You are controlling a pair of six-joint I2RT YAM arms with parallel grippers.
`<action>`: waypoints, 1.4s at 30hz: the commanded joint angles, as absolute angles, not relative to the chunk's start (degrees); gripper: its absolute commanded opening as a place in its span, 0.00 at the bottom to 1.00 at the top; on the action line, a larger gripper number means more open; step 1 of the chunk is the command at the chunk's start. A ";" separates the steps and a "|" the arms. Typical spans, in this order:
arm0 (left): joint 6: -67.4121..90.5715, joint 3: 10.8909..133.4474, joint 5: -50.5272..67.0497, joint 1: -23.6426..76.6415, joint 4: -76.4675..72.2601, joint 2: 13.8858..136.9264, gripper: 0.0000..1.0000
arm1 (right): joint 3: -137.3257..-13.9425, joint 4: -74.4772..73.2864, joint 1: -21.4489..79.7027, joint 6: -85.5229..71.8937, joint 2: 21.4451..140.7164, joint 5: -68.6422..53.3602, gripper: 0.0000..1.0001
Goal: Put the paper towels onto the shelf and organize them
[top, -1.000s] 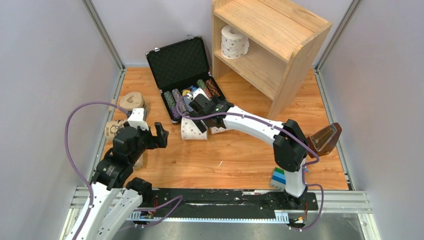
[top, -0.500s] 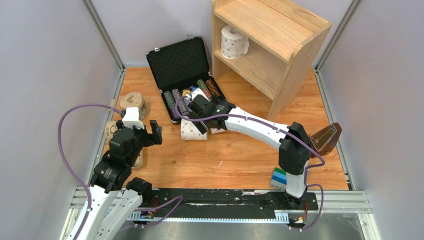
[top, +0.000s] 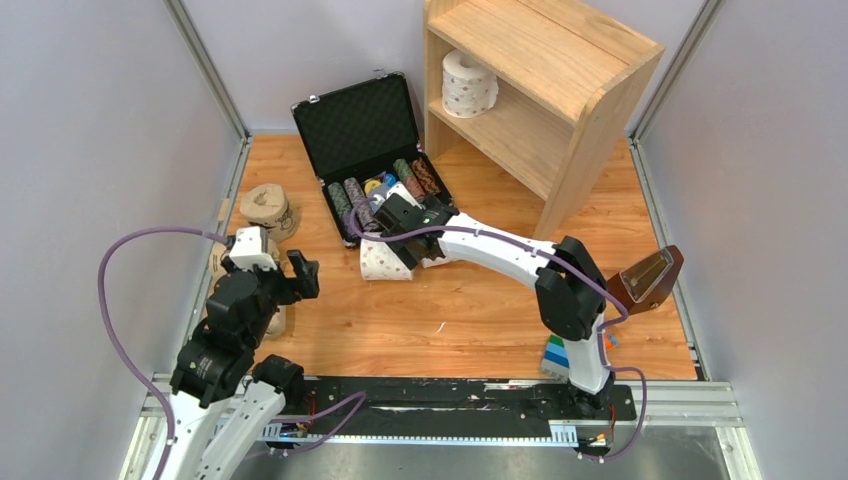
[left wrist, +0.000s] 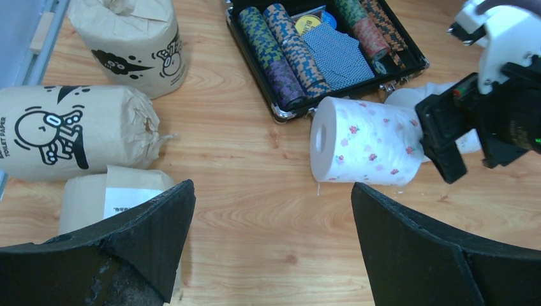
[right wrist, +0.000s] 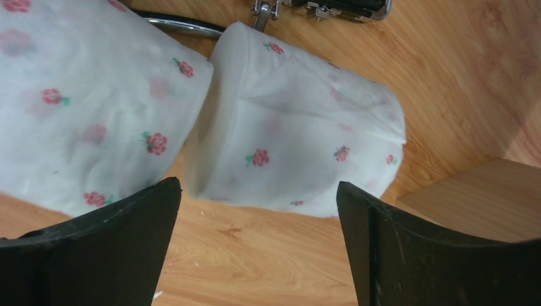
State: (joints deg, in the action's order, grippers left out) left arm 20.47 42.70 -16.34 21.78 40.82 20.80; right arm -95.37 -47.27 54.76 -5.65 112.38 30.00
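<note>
One white dotted paper towel roll (top: 468, 82) stands on the inner board of the light-wood shelf (top: 560, 70). Two more white rolls (right wrist: 83, 121) (right wrist: 300, 146) lie side by side on the floor in front of the black case. My right gripper (top: 412, 248) (right wrist: 258, 236) hovers just above them, open, with only floor between its fingers. Three tan-wrapped rolls (left wrist: 127, 41) (left wrist: 70, 131) (left wrist: 115, 201) sit at the left wall. My left gripper (top: 285, 272) (left wrist: 271, 236) is open and empty beside them, the labelled roll partly behind its left finger.
An open black case (top: 360, 125) holding striped poker-chip rows (left wrist: 284, 54) lies behind the white rolls. A brown wedge-shaped object (top: 650, 278) sits at the right wall and a coloured block (top: 557, 355) by the right arm's base. Grey walls close in both sides.
My left arm has barely moved, its gripper still open. The right gripper has barely shifted over the white rolls.
</note>
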 commanded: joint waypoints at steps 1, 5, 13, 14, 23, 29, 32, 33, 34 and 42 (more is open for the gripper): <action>23.28 42.80 -16.36 21.97 42.37 18.79 1.00 | -99.79 -45.17 54.69 -5.38 116.22 31.57 0.95; 23.26 42.01 -16.25 21.98 41.30 18.45 1.00 | -102.62 -44.85 54.67 -5.57 120.13 37.17 0.95; 23.41 41.72 -15.40 21.96 41.01 19.02 1.00 | -104.44 -44.80 54.71 -6.35 124.74 46.64 0.94; 23.52 41.64 -15.32 21.97 40.91 19.00 1.00 | -104.68 -44.70 54.67 -6.25 125.31 47.04 0.93; 23.64 41.51 -15.23 21.97 40.78 19.01 1.00 | -105.00 -44.57 54.67 -6.20 125.75 49.22 0.78; 23.64 41.42 -14.92 21.97 40.61 18.95 1.00 | -103.77 -45.10 54.71 -7.32 119.92 45.69 0.57; 23.64 41.32 -14.59 21.97 40.38 19.01 1.00 | -102.56 -45.29 54.44 -8.34 116.22 42.18 0.49; 23.64 41.25 -14.41 21.97 40.24 19.01 1.00 | -102.11 -45.31 54.28 -8.76 114.53 40.13 0.48; 23.58 41.23 -14.37 21.97 40.20 19.04 1.00 | -101.69 -45.59 54.01 -9.21 113.39 38.44 0.46; 23.40 41.22 -13.53 21.97 39.99 18.94 1.00 | -94.70 -46.42 48.56 -17.34 102.78 18.66 0.40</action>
